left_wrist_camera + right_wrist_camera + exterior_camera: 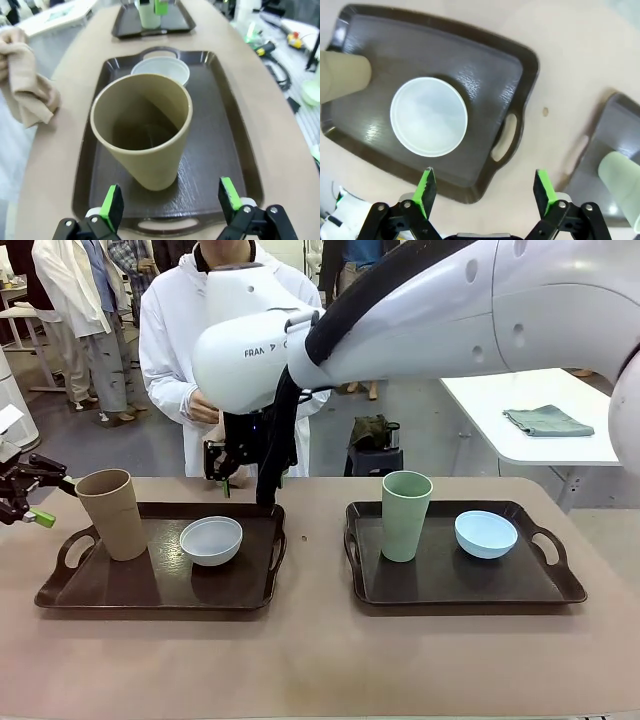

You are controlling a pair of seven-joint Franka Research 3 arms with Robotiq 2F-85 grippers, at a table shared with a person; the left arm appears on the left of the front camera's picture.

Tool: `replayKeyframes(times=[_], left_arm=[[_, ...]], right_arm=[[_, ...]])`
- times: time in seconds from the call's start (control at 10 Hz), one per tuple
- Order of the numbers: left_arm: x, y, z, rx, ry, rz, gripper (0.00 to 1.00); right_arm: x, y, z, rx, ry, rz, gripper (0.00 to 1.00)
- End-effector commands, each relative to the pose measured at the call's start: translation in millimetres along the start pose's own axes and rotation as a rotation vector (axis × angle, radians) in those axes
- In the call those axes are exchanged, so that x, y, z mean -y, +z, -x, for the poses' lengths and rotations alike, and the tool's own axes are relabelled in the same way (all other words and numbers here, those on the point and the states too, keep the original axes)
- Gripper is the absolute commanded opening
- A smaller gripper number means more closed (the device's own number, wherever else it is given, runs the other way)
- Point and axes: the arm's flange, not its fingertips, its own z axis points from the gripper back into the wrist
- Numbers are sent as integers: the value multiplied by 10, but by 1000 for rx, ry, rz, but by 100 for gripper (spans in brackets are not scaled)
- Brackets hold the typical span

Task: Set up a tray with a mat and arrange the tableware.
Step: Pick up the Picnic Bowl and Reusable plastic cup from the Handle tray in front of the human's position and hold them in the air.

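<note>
Beige bench [320,650], two dark trays. On left tray [160,585]: tan cup [112,512], white bowl [211,540] just beside. On right tray [450,580]: green cup [405,515], blue bowl [486,534]. Both hands wide open, empty: left hand [170,197] faces tan cup, right hand [484,184] above white bowl. Likely grip the cup mid-wall, level; bowl and right arm [420,310] crowd it.
</note>
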Motion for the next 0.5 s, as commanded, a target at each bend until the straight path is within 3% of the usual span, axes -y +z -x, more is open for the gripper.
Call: replayKeyframes(times=[0.0,0.4], left_arm=[[-67,-68,26,50,36,-50,100],[-201,-262,-15,101,65,-31,100]], right_arm=[[63,-165,63,44,12,14,100],[26,-566,-104,45,-96,-2,100]])
